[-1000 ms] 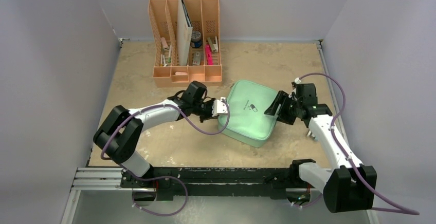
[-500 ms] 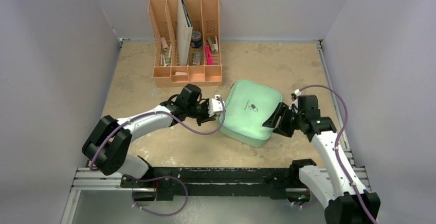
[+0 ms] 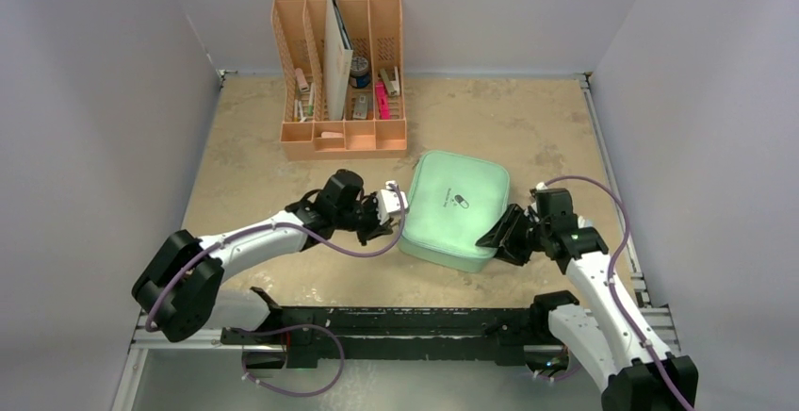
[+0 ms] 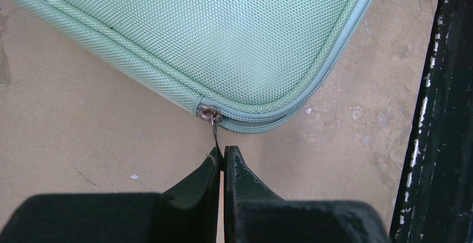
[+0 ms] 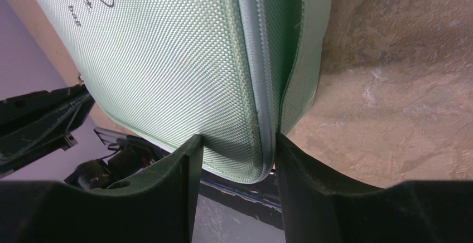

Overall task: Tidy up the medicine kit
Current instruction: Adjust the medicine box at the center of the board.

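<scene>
The mint-green medicine kit [image 3: 455, 208] lies partly unzipped on the tan table, its pill logo [image 3: 459, 200] facing up. My left gripper [image 3: 391, 205] is at the kit's left edge. In the left wrist view it [image 4: 222, 154] is shut on the thin metal zipper pull [image 4: 214, 129], which hangs from the slider [image 4: 210, 112] at a corner of the kit [image 4: 223, 31]. My right gripper [image 3: 499, 237] is at the near right corner. In the right wrist view it [image 5: 237, 142] straddles that corner of the kit [image 5: 167, 59], one finger pressing on the top face and one at the side.
A peach-orange slotted desk organizer [image 3: 341, 72] with small items stands at the back of the table. The black mounting rail [image 3: 396, 321] runs along the near edge, close to the kit's front corner. Grey walls enclose left, right and back.
The kit has swung a little. Both arms came nearer. The right jaws have narrowed onto the kit's corner; the left stayed shut on the pull.
</scene>
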Available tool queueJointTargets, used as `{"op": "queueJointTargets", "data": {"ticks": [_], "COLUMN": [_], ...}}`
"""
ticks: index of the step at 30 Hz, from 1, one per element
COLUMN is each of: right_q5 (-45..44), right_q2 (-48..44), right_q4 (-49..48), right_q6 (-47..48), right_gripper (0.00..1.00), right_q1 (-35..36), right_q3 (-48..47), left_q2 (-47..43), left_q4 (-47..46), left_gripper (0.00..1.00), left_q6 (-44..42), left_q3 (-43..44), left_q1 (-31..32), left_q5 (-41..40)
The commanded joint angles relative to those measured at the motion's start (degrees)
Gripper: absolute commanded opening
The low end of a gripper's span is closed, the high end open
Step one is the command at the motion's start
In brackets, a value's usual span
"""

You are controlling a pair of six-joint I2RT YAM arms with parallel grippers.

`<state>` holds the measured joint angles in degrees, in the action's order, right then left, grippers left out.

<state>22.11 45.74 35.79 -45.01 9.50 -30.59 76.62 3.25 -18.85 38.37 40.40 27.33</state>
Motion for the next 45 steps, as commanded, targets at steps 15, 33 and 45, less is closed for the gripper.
{"op": "queueJointTargets", "data": {"ticks": [15,33,45], "right_q5": [-7.32,-11.47,-15.71], "right_q2": [-5.34,-1.73,5.32], "right_q4": [-4.71,6.13,4.36], "right_q6": [-11.3,6.82,3.87], "right_gripper": [0.32,0.63,0.64], "right_q1": [1.31,1.33,1.31], "right_q3": [5.24,-12.66,-11.57], "left_q2": [-9.32,-12.53,-15.54], "left_q4": [2.52,-4.17,-3.46], "left_gripper": [0.0,0.0,0.0], "left_q6": [8.69,20.76,24.31], "left_q3": [-2.81,-4.2,-6.52], "left_q1": [7.91,5.22,5.67], "left_q5": [-0.96,-2.35,3.41]}}
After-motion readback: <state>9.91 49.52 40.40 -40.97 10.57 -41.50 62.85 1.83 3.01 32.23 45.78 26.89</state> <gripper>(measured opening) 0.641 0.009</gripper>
